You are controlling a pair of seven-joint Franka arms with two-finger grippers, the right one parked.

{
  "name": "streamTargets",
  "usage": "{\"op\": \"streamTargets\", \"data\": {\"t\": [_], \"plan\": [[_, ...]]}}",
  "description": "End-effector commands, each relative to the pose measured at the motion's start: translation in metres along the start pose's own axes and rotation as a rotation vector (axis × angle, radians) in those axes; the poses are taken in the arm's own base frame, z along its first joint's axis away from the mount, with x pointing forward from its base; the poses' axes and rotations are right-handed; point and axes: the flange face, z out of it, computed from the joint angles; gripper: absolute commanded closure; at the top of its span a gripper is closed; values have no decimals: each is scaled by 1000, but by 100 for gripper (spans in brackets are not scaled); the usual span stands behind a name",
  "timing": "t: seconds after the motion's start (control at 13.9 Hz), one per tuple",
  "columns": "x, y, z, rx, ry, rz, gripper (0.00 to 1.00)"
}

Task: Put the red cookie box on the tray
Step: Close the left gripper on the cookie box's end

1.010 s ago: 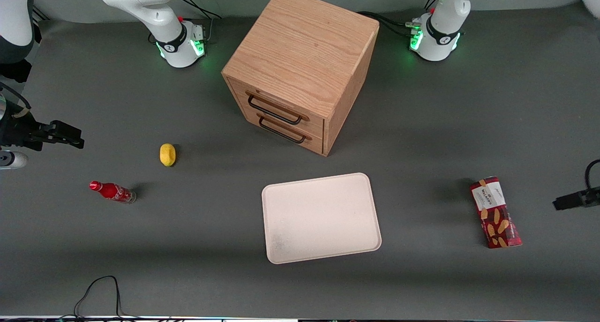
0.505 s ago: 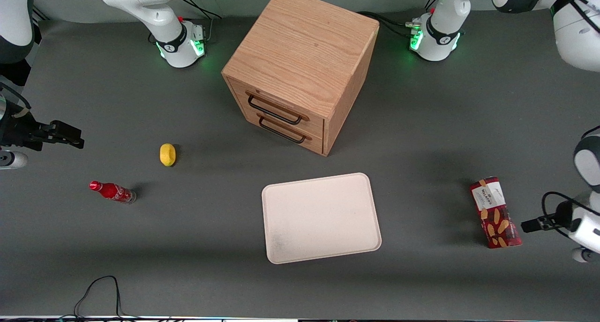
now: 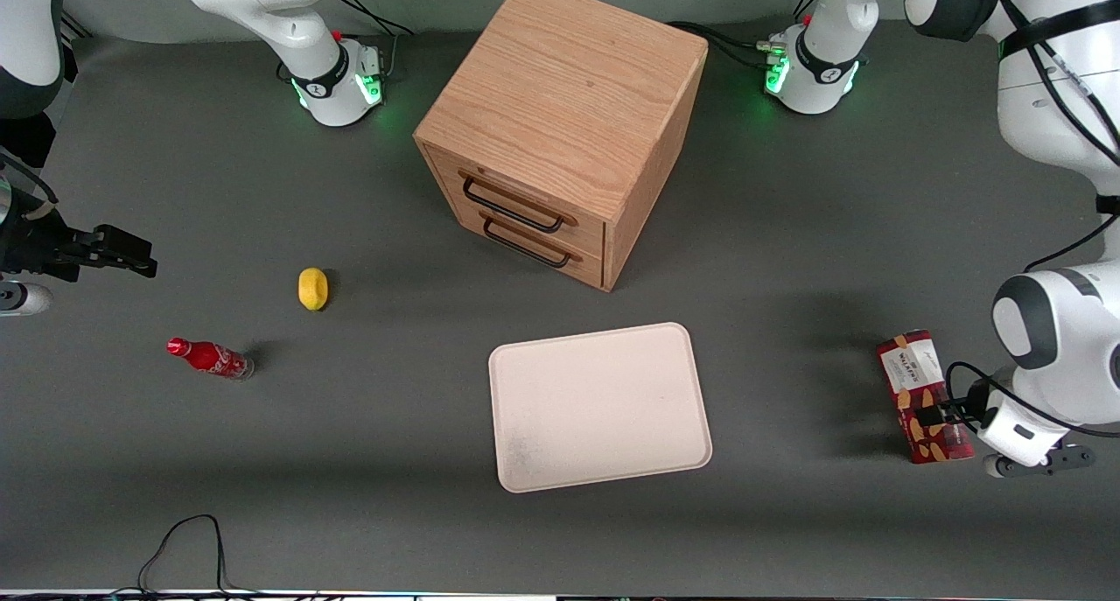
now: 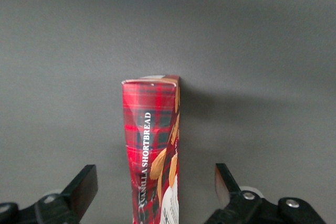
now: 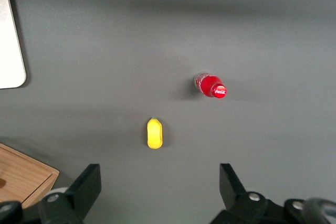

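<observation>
The red cookie box [image 3: 917,380] lies on its long narrow side on the grey table toward the working arm's end, well apart from the tray [image 3: 599,406]. My left gripper [image 3: 936,415] hangs low over the part of the box nearer the front camera. In the left wrist view the tartan box [image 4: 152,145] runs lengthwise between the two fingers [image 4: 84,182], which stand wide apart on either side with a gap to each. The gripper [image 4: 153,178] is open and touches nothing. The off-white tray holds nothing, and its edge also shows in the right wrist view [image 5: 10,40].
A wooden two-drawer cabinet [image 3: 560,129] stands farther from the front camera than the tray. A yellow lemon [image 3: 312,288] and a small red soda bottle [image 3: 210,358] lie toward the parked arm's end. A black cable [image 3: 184,540] loops at the table's front edge.
The left arm has swung in from the table's end, and its gripper has moved from beside the cookie box to over it. The box and tray have not moved.
</observation>
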Motion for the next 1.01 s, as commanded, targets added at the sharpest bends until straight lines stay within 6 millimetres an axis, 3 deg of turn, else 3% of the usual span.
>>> {"op": "streamTargets", "data": {"t": [0.0,0.72,0.79,0.87,0.94], "plan": [[-8,-5,8,2,4,33,1],[-10,-11,14,0,0,22,1],[-11,-11,16,-1,-3,23,6],[-11,-11,17,-1,-3,23,24],[-10,-10,17,-2,0,24,69]]}}
